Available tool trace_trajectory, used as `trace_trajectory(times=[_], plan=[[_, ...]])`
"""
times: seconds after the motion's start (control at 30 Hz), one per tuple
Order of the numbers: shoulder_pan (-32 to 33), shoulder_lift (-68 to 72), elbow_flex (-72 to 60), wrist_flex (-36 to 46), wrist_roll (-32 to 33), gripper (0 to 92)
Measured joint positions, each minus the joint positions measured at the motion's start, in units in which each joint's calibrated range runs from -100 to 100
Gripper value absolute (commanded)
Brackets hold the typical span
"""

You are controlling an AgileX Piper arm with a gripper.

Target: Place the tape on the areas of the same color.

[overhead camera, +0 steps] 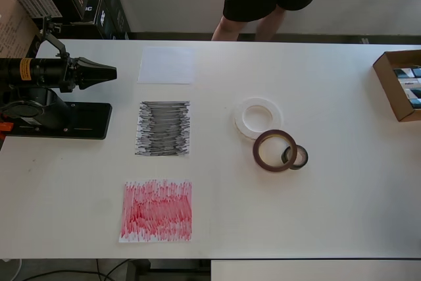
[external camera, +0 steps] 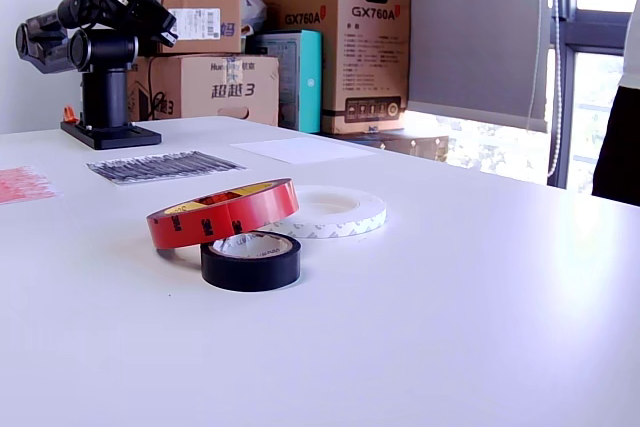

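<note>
The arm (overhead camera: 39, 74) sat folded on its base at the overhead view's left edge, its gripper (overhead camera: 105, 72) pinched together, apparently holding nothing, pointing toward the white sheet (overhead camera: 167, 64). The white roll (overhead camera: 258, 118), red roll (overhead camera: 274, 150) and small black roll (overhead camera: 295, 156) clustered mid-table, well apart from the black-scribbled sheet (overhead camera: 163, 128) and red-scribbled sheet (overhead camera: 156, 210).

The overhead view looks straight down on the whole white table (overhead camera: 316, 215), with the arm's base (overhead camera: 56, 120) at nine o'clock. The exterior view sits low at table height, close to the tape rolls (external camera: 250, 227), facing across the table (external camera: 480, 327) toward the arm's base (external camera: 108, 132). Both views share the rolls (overhead camera: 273, 139), the paper sheets and the arm
</note>
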Motion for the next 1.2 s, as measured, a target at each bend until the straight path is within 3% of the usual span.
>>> trace_trajectory(times=[1.2], plan=[[0.0,0.0,0.0,0.0,-0.6,0.1]])
